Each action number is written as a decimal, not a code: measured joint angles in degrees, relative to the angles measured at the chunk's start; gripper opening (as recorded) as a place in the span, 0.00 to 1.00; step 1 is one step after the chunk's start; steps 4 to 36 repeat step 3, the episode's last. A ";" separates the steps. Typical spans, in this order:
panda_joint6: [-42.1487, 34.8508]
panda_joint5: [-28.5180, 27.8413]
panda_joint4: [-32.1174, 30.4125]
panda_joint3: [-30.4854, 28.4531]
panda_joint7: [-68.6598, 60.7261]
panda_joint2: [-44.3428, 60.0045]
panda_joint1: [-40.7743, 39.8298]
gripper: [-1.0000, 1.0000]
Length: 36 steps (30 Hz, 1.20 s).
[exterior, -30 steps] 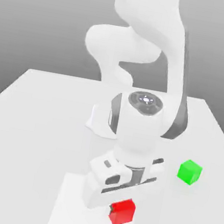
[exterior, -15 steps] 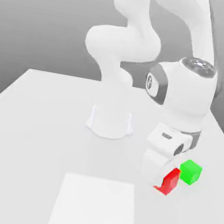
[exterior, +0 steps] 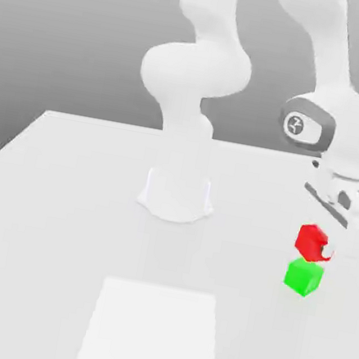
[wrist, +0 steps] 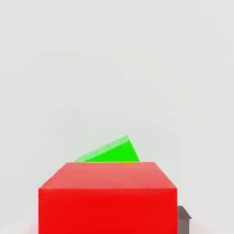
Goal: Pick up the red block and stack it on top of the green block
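Since the earlier frame the arm has swung across the table (exterior: 64,196) toward the exterior view's right, carrying the red block (exterior: 312,241) off the surface and up to a spot above the green block (exterior: 304,276), where a second ago it sat low beside the pale square patch (exterior: 154,332) near the front edge. The gripper (exterior: 325,252) is clamped on the red block, which hangs clear of the table with a finger (wrist: 183,218) just showing at its side in the hand view. Below the fingers, the green block rests on the table; in the exterior view the red cube's lower corner seems to sit just above the green top, nearly touching, though a thin gap cannot be ruled out. The red block looks turned relative to the green one: in the hand view the green cube (wrist: 111,152) peeks out beyond the red block's (wrist: 107,197) far edge as a slanted wedge, so the held cube is not squarely over it. My judgement is that the coming move depends on this offset, nudging the fingers toward the green block's centre before lowering
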 joint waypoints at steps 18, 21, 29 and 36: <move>0.00 0.00 0.00 0.00 0.00 0.00 -0.04 1.00; 0.00 0.00 0.00 0.00 0.00 0.00 -0.04 1.00; 0.00 0.00 0.00 0.00 0.00 0.00 -0.04 1.00; 0.00 0.00 0.00 0.00 0.00 0.00 -0.04 1.00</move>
